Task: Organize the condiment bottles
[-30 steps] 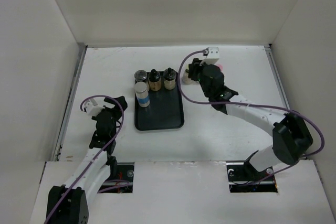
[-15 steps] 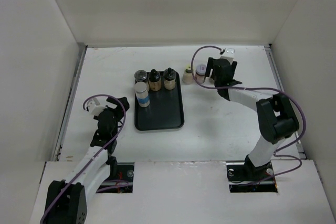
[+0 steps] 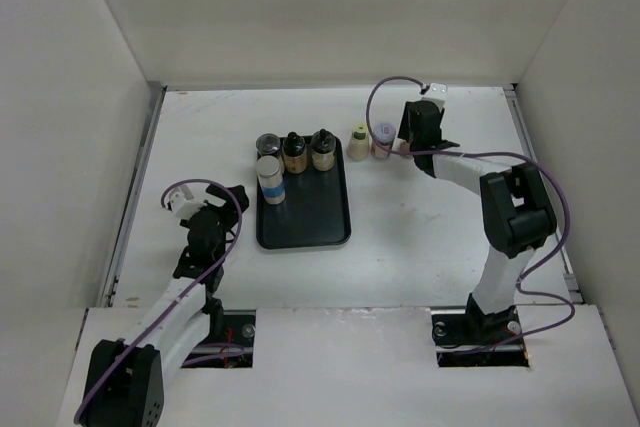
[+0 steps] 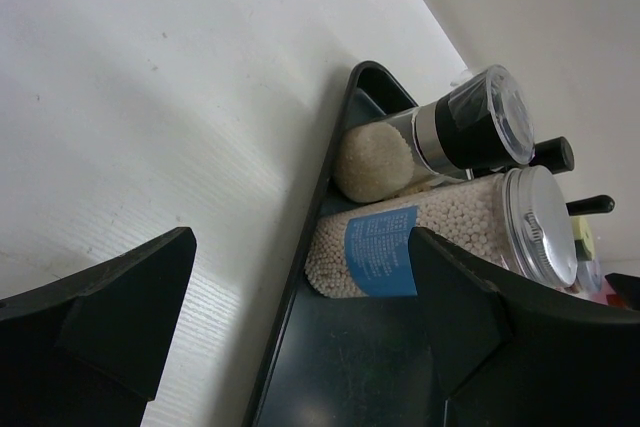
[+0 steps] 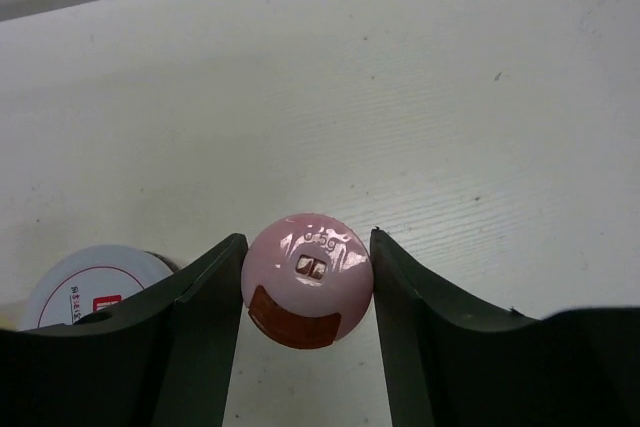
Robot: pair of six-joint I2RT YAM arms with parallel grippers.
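Observation:
In the right wrist view my right gripper (image 5: 307,240) is shut on the pink-capped jar (image 5: 307,282), one finger on each side of its cap; the jar stands on the table. In the top view this gripper (image 3: 405,145) is at the back right and hides that jar. The purple-capped jar (image 3: 383,139) and yellow-capped jar (image 3: 358,140) stand just left of it. The black tray (image 3: 305,222) holds three dark-capped jars (image 3: 293,150) in a row and the silver-capped blue-labelled jar (image 3: 269,179). My left gripper (image 3: 232,209) is open and empty, left of the tray.
In the left wrist view the open gripper (image 4: 300,247) faces the tray's edge (image 4: 300,287), with the blue-labelled jar (image 4: 430,247) and a dark-capped jar (image 4: 440,137) beyond. A pale lid (image 5: 90,287) shows left of my right fingers. White walls enclose the table.
My right gripper has moved right from over the yellow and purple jars to the pink-capped jar and closed on it. The left arm has barely moved.

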